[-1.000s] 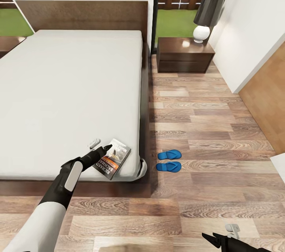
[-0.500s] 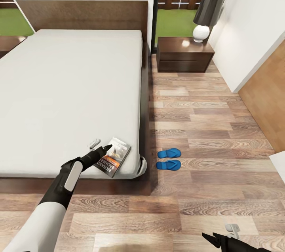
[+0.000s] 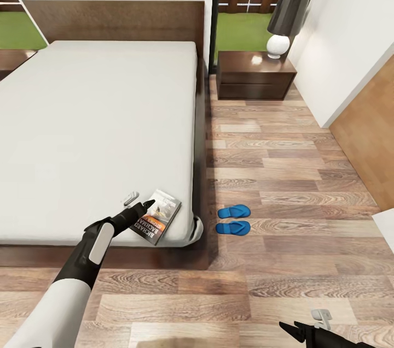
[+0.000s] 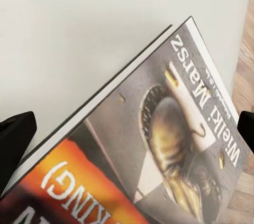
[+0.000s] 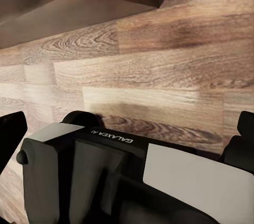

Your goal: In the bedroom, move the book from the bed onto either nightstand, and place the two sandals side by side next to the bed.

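The large low bed point(image 3: 98, 129), dark brown wooden frame under a pale grey mattress, fills ten o'clock in the head view. The small square dark brown nightstand point(image 3: 255, 75) stands at one o'clock. Two bright blue flip-flop sandals point(image 3: 233, 220) lie side by side on the wooden plank floor point(image 3: 284, 173), just beside the bed's corner. The thin dark paperback book point(image 3: 158, 218) with an orange band lies at the mattress's near corner. The left gripper point(image 3: 143, 207) reaches it, fingers spread either side of the book point(image 4: 159, 145). The right gripper point(image 3: 293, 329) sits at five o'clock; I cannot tell its state.
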`<state>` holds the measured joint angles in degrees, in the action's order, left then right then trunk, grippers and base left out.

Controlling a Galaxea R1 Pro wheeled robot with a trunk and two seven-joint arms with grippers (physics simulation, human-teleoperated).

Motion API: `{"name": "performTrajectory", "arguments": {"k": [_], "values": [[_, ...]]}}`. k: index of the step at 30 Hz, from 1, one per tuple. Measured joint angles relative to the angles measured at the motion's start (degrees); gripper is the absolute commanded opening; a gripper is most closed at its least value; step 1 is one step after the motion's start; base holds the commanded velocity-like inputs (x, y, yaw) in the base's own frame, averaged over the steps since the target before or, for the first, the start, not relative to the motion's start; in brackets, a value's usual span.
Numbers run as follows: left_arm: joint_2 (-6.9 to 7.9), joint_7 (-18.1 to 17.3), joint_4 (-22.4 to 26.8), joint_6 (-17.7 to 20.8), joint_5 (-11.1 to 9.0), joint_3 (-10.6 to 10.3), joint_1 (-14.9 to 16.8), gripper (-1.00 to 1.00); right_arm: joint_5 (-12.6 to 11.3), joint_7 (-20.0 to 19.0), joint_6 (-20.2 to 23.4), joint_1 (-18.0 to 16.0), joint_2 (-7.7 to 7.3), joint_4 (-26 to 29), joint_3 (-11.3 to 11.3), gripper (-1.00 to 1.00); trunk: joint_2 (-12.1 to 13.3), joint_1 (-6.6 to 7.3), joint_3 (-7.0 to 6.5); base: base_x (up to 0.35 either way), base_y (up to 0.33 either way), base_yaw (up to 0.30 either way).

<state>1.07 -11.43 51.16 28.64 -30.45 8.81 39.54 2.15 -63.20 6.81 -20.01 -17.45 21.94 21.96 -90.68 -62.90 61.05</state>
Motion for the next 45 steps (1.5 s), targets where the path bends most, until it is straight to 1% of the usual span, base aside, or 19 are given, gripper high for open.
{"name": "performTrajectory", "arguments": {"k": [24, 32, 45], "values": [[-0.02, 0.0, 0.0, -0.1, 0.1, 0.0, 0.0, 1.0, 0.0, 0.0, 0.0, 0.0, 0.0, 0.0, 0.0, 1.0, 0.0, 0.0, 0.0, -0.021, 0.0, 0.0], [-0.07, 0.0, 0.0, 0.0, 0.0, 0.0, 0.0, 1.0, 0.0, 0.0, 0.0, 0.0, 0.0, 0.0, 0.0, 1.0, 0.0, -0.01, 0.0, -0.124, 0.0, 0.0], [-0.08, 0.0, 0.0, -0.1, 0.0, -0.1, 0.0, 1.0, 0.0, 0.0, 0.0, 0.0, 0.0, 0.0, 0.0, 1.0, 0.0, 0.0, 0.0, -0.002, 0.0, 0.0]]}}
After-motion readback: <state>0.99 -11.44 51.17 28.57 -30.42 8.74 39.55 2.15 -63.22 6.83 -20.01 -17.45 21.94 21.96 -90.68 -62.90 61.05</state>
